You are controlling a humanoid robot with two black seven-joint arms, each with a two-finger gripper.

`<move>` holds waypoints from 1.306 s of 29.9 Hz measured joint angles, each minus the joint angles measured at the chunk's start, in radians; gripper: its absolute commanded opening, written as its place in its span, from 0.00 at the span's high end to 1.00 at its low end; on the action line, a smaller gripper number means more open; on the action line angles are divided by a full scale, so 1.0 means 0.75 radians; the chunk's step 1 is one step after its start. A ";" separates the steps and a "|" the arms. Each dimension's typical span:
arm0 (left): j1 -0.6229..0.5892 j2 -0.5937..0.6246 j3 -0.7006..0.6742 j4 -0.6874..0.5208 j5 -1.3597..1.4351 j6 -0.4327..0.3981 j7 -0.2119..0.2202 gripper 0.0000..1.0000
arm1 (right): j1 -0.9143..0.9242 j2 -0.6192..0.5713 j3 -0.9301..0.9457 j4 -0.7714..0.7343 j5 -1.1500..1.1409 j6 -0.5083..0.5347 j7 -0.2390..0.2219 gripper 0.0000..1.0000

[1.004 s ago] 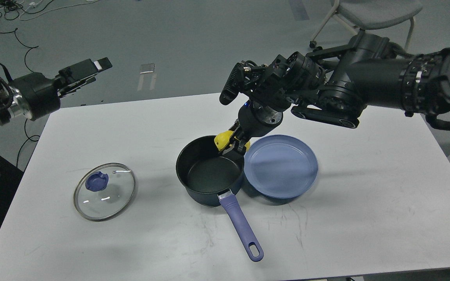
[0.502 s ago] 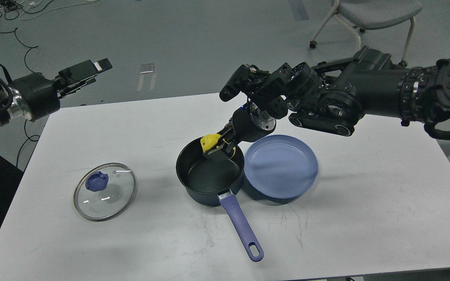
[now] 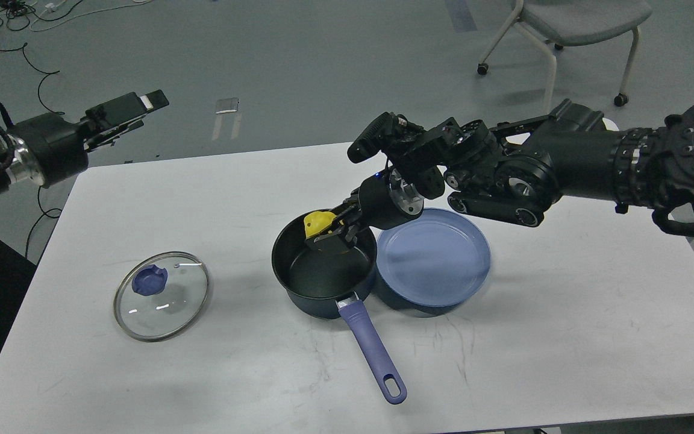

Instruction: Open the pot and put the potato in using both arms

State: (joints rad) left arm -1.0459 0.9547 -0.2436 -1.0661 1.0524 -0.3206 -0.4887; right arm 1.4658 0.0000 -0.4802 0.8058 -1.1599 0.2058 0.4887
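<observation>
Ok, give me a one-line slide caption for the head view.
Right gripper lowers the yellow potato into the open saucepan; glass lid lies aside, left gripper raised clear.

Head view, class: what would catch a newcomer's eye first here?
The right gripper holds the yellow potato over the open pot at the table's middle. The blue plate touches the pot's right side, and the glass lid lies flat to its left.
</observation>
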 measured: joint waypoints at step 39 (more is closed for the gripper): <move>0.015 -0.119 -0.020 0.016 -0.448 0.006 0.000 0.02 | -0.370 -0.428 0.807 -0.047 1.021 0.024 0.000 0.02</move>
State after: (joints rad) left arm -1.0347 0.8657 -0.2589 -1.0542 0.7161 -0.3164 -0.4887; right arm 1.1882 -0.3206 0.1248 0.7705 -0.3940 0.2240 0.4886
